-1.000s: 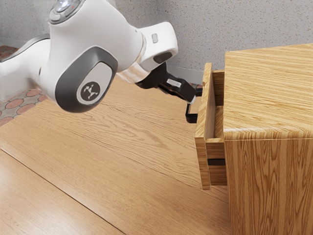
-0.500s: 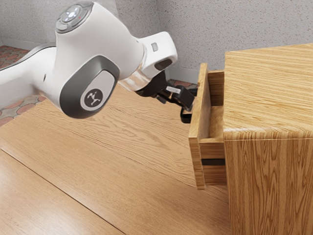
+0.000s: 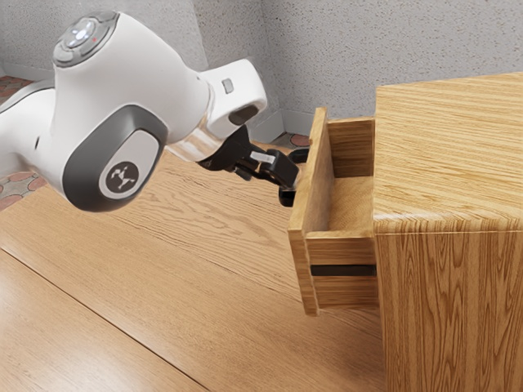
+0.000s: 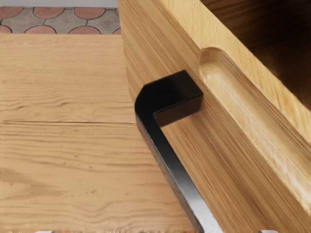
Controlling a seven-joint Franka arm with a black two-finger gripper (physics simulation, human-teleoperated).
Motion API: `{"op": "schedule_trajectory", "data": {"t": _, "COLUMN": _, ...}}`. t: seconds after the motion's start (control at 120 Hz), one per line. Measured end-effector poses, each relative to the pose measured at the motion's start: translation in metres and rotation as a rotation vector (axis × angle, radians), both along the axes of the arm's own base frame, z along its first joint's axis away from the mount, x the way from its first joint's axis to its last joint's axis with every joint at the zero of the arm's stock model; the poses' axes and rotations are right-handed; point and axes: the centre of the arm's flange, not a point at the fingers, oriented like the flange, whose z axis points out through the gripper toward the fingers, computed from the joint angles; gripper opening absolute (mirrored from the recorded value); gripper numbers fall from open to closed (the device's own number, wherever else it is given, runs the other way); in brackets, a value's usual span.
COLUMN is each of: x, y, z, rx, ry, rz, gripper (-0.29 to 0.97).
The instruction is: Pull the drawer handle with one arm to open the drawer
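One drawer (image 3: 331,208) is standing partly out of the top of a wooden cabinet (image 3: 449,269) at the exterior view's right. Its front panel is sitting well clear of the cabinet's face, and its bare wooden inside is showing from above. The white arm (image 3: 122,114) is reaching in from the exterior view's left, and its black end effector (image 3: 286,178) is sitting right at the outer side of the drawer front. Whether the end effector is clenched on the handle or lying loose around it, I cannot tell. In the wrist view the handle (image 4: 167,145), a black bar with a squared bend, is joining the drawer front at one end and running along just off the panel toward the hand. A shallow scooped groove (image 4: 252,126) is running along the drawer front's top edge. The cabinet is resting on a wood-grain tabletop (image 3: 163,294); reddish rounded tiles (image 4: 58,17) are showing past its far edge, and a speckled grey wall (image 3: 368,41) is standing behind.
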Motion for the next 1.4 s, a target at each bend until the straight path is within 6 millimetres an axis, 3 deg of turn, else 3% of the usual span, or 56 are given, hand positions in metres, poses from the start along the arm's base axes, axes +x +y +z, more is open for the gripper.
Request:
{"op": "schedule_trajectory", "data": {"t": 0.783, "x": -0.051, "y": 0.041, "z": 0.008, "rx": -0.017, "ry": -0.017, "rz": 0.062, "gripper": 0.53}}
{"op": "schedule_trajectory", "data": {"t": 1.4, "x": -0.073, "y": 0.045, "z": 0.010, "rx": 0.008, "ry": -0.027, "rz": 0.086, "gripper": 0.52}}
